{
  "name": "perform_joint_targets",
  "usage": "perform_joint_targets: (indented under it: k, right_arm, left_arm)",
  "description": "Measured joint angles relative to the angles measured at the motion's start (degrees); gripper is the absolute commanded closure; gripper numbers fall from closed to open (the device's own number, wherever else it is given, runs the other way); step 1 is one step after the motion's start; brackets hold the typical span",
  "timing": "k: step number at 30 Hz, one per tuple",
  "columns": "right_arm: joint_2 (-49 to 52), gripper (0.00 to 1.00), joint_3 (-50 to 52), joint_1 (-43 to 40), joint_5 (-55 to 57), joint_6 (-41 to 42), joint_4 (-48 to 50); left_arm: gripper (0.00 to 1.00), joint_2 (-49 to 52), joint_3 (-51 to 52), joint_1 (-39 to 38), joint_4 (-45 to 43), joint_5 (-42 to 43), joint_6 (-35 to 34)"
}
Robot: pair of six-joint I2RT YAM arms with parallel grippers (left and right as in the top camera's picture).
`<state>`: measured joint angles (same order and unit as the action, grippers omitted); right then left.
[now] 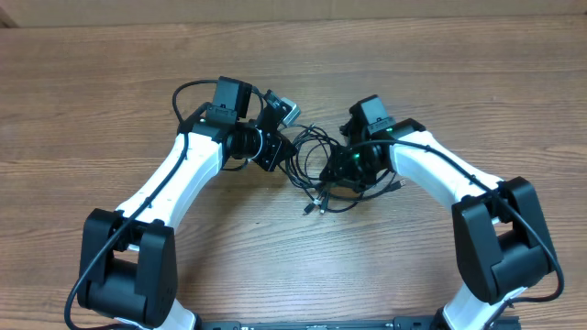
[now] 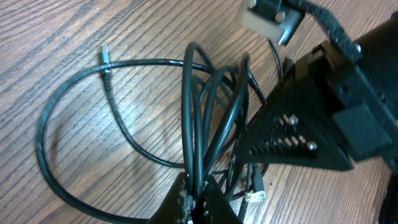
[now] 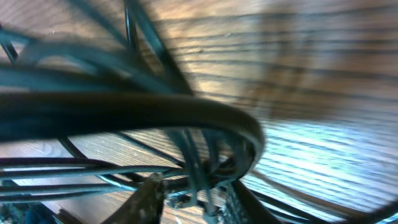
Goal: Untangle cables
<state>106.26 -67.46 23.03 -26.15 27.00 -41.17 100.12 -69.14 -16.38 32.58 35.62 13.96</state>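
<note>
While both arms crowd the middle of the counter (image 1: 92, 92), the cables (image 1: 316, 174) lie between them in one knotted bundle. A few plug ends trail from the side of the bundle nearest the arm bases.

The left tool (image 2: 198, 210) is closed on several strands at the bundle's left edge, pinching them so they rise in tight arcs. One long loose loop ending in a plug (image 2: 103, 57) lies flat beyond the bundle.

The right tool (image 3: 194, 200) sits at the bundle's right edge with strands running between its fingers. That view is too blurred and close to tell whether it is clamped or only straddling them.

The step in hand looks like taking a hold on each side of the bundle before parting it. The next move, as I judge it, calls for a firm right-side grip on a different cord from the left's. After that comes a slow pull outward from the bundle, watching for strands that tighten instead of slipping free.
</note>
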Motion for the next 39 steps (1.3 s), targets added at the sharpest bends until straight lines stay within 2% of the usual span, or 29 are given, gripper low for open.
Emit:
perform_joint_targets:
  k: [2, 6, 13, 21, 30, 39]
  right_arm:
    - [0.0, 0.82, 0.0, 0.5, 0.2, 0.5, 0.0]
    - [0.0, 0.83, 0.0, 0.7, 0.6, 1.4, 0.0]
    - [0.0, 0.66, 0.0, 0.6, 0.7, 1.5, -0.7]
    - [0.0, 0.66, 0.0, 0.8, 0.7, 1.7, -5.1]
    - [0.0, 0.67, 0.0, 2.5, 1.5, 2.3, -4.6]
    - [0.0, 0.67, 0.0, 5.4, 6.9, 5.6, -3.2]
  left_arm:
    - [0.95, 0.0, 0.0, 0.0, 0.0, 0.0, 0.0]
    - [0.94, 0.0, 0.0, 0.0, 0.0, 0.0, 0.0]
    - [0.95, 0.0, 0.0, 0.0, 0.0, 0.0, 0.0]
    - [0.95, 0.0, 0.0, 0.0, 0.0, 0.0, 0.0]
    - [0.94, 0.0, 0.0, 0.0, 0.0, 0.0, 0.0]
    - [0.94, 0.0, 0.0, 0.1, 0.0, 0.0, 0.0]
